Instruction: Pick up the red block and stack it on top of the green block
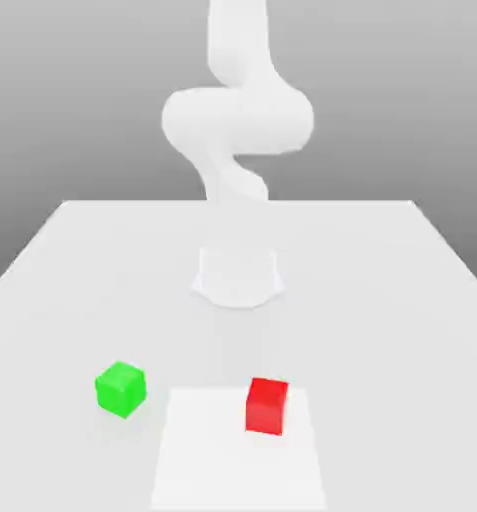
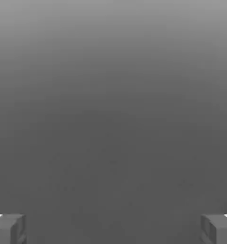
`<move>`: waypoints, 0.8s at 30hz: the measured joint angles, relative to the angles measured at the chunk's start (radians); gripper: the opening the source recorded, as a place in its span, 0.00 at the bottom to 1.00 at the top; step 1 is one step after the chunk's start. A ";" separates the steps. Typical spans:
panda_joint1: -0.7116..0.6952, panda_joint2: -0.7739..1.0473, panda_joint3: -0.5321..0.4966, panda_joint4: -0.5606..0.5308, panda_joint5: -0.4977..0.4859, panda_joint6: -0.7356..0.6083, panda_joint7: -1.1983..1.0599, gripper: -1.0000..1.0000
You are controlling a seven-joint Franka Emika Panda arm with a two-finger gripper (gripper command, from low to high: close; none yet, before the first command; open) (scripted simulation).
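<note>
White table point(image 1: 332, 280) around both cubes.

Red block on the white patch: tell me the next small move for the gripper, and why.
Probably bring the open gripper over the red block, keeping its fingers apart. Nothing is between them, and the block sits on the white patch, apart from the green block, so the pick likely comes first.

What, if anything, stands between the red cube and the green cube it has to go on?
Nothing visible stands between the red cube and the green cube; only flat ground separates them: part of the white square under the red cube, then bare tabletop.
</note>
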 joint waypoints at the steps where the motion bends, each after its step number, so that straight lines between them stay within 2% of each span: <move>1: 0.023 0.031 -0.021 -0.021 0.004 0.019 -0.052 0.50; 13: 0.252 0.377 -0.201 -0.257 0.041 0.240 -0.631 0.50; 20: 0.320 0.573 -0.231 -0.393 0.038 0.368 -0.947 0.50; 24: 0.330 0.674 -0.232 -0.469 -0.017 0.442 -1.086 0.50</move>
